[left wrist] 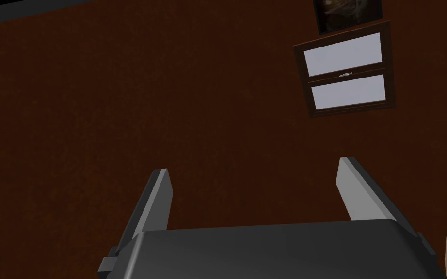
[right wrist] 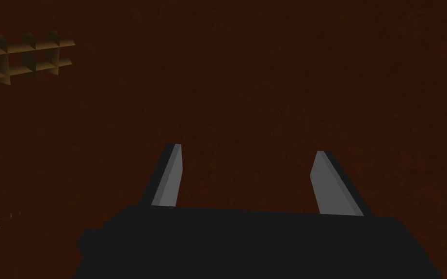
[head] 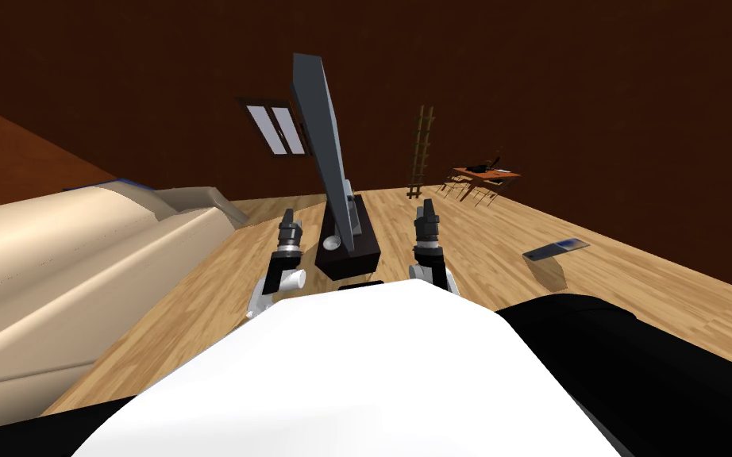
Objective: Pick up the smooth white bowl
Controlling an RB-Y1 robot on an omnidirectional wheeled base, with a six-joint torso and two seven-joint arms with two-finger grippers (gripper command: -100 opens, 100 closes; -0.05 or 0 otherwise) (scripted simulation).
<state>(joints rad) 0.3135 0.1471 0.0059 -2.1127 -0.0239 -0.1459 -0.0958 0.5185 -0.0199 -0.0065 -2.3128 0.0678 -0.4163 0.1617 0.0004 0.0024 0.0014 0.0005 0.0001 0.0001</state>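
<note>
A small pale round thing (head: 331, 241), seemingly the bowl, rests on a low dark stand (head: 360, 252) just ahead of me, at the foot of a tall flat grey screen (head: 321, 147). Left of the stand, my left gripper (head: 288, 216) is raised and pointing forward. In its wrist view the left gripper (left wrist: 254, 165) is open and holds nothing. My right gripper (head: 427, 211) is raised to the right of the stand. Its wrist view shows the right gripper (right wrist: 247, 149) open and holding nothing as well. Neither gripper touches the bowl.
A long beige sofa (head: 71, 262) runs along my left. To the right, a thin, flat blue-grey panel is seen over the wooden floor. Far off, a ladder shelf (head: 421, 151) and an orange table with chairs (head: 485, 176) stand by the dark red-brown wall.
</note>
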